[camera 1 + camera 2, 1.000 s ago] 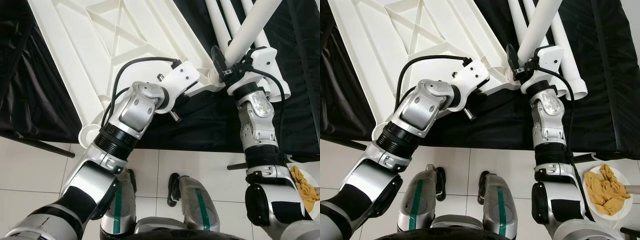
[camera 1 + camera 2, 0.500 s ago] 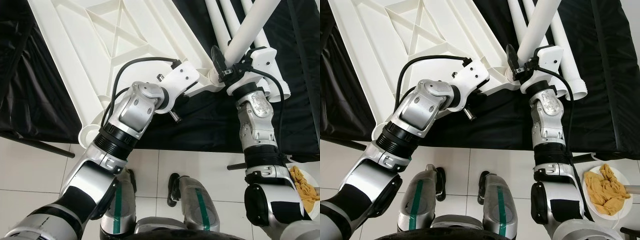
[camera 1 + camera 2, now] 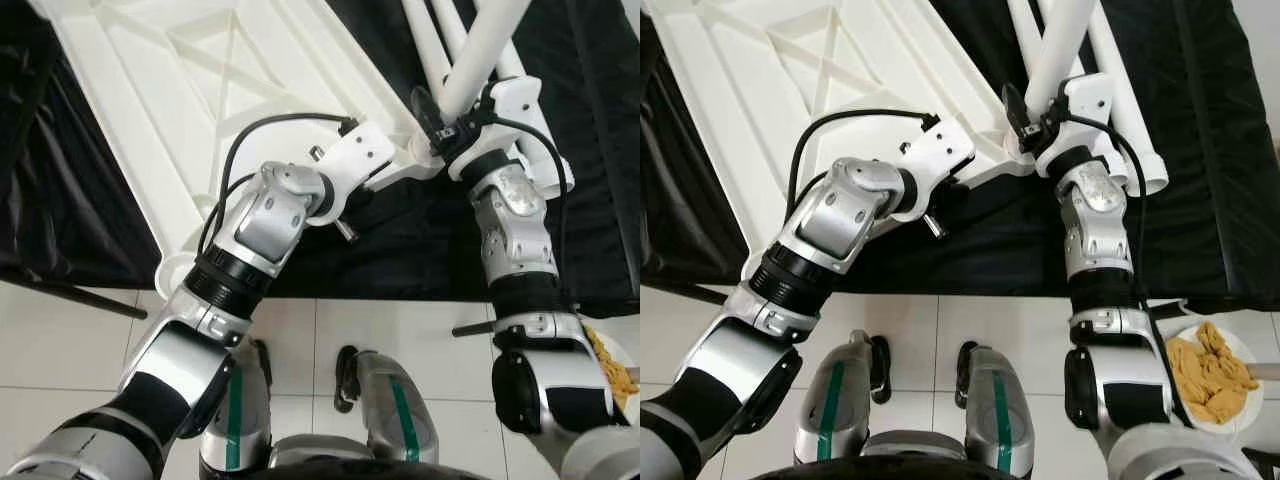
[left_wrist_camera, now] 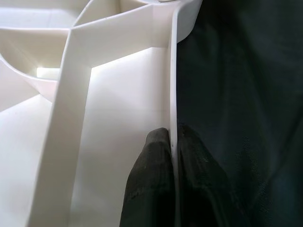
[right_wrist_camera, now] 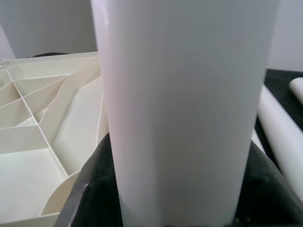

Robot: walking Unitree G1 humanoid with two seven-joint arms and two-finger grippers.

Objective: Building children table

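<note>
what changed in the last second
Little changed. The right pincer and its white leg, with the tabletop, sit slightly higher in the head views, from the right arm moving. Both grips are unchanged: left pincer on the tabletop rim, right pincer on the leg.

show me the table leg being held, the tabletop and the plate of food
table leg (image 3: 1058,45), right eye view, middle of the shaft
tabletop (image 3: 130,90), left eye view, ribbed underside
plate (image 3: 1240,352), right eye view, bare white rim
</note>
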